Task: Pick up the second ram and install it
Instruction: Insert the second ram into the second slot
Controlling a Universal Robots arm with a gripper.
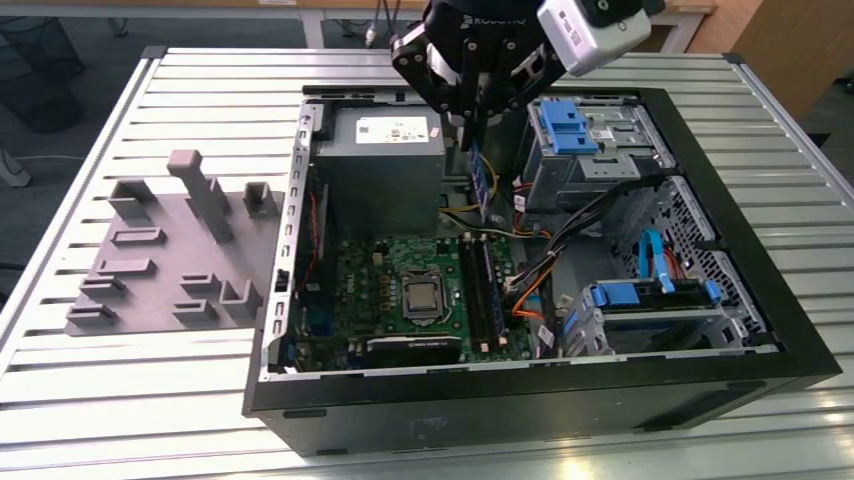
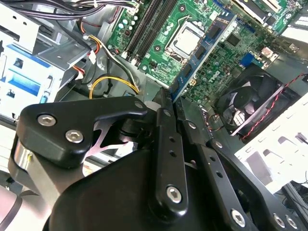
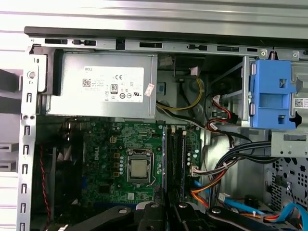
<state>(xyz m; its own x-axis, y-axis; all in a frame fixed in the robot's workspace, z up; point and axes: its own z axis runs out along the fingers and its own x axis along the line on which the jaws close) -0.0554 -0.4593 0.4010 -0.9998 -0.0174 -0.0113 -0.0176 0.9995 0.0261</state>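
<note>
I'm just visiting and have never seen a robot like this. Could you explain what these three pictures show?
It is one robot arm ending in a pincer. One picture comes from a camera off the arm, and two come from cameras riding on its wrist. On the slatted table lie an open computer case, with a green motherboard inside, and a grey tray. The pincer is shut on the second ram, a thin blue memory stick, held over the open case.

The hand point(image 2: 169, 103) grips the second ram point(image 2: 204, 48) above the motherboard point(image 2: 163, 33)
</note>
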